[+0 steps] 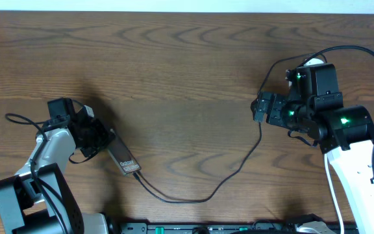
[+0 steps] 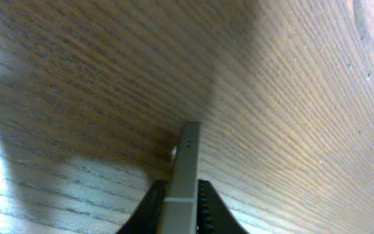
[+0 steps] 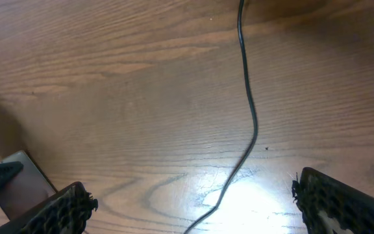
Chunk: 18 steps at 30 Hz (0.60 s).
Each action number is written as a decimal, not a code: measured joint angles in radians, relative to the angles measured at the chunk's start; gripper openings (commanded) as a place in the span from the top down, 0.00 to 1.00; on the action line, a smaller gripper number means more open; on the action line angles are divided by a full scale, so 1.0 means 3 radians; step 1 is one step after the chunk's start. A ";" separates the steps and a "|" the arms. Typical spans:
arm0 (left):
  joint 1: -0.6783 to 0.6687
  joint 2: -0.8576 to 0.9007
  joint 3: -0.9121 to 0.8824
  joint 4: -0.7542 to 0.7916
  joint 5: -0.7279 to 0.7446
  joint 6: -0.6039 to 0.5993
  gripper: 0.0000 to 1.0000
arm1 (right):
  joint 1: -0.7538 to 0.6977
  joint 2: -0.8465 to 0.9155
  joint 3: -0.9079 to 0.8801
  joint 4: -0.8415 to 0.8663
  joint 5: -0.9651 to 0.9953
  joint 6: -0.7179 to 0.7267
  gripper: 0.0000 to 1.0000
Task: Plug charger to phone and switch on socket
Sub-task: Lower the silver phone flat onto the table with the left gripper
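The left gripper (image 2: 180, 195) is clenched on the phone (image 1: 123, 160), pinching its thin edge between both fingers. The phone's long axis runs straight out ahead of the fingers. Its lettered face shows from overhead and its far end points away from the gripper. At that far end the charger (image 3: 244, 58) meets it; whether the tip is seated I cannot tell. From there the cable lies on the table (image 1: 174, 78) in a loose curve to below the right gripper (image 3: 193, 192). That gripper stands released, jaws wide apart, with the cable lying on the table well below them. Just behind it, a bit of the white socket (image 1: 314, 61) peeks out.
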 measured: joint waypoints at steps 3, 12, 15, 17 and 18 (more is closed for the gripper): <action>0.0000 0.0000 0.0000 -0.0037 0.0000 -0.0003 0.83 | 0.0000 0.0000 0.0000 0.0004 0.0000 0.0000 0.01; 0.0000 0.0000 0.0000 -0.0136 -0.0001 -0.0001 0.71 | 0.0000 0.0000 0.0000 0.0011 0.0000 0.0000 0.01; 0.0000 0.0000 0.0000 -0.0192 -0.0001 -0.0003 0.67 | 0.0000 0.0000 0.0000 0.0013 0.0001 0.0000 0.01; 0.0000 0.0000 0.0000 -0.0228 -0.0003 -0.0005 0.63 | 0.0000 0.0000 0.0000 0.0013 0.0011 0.0000 0.01; 0.0000 0.0000 0.0000 -0.0239 -0.0001 -0.0005 0.61 | 0.0000 0.0000 0.0000 0.0013 0.0014 0.0000 0.01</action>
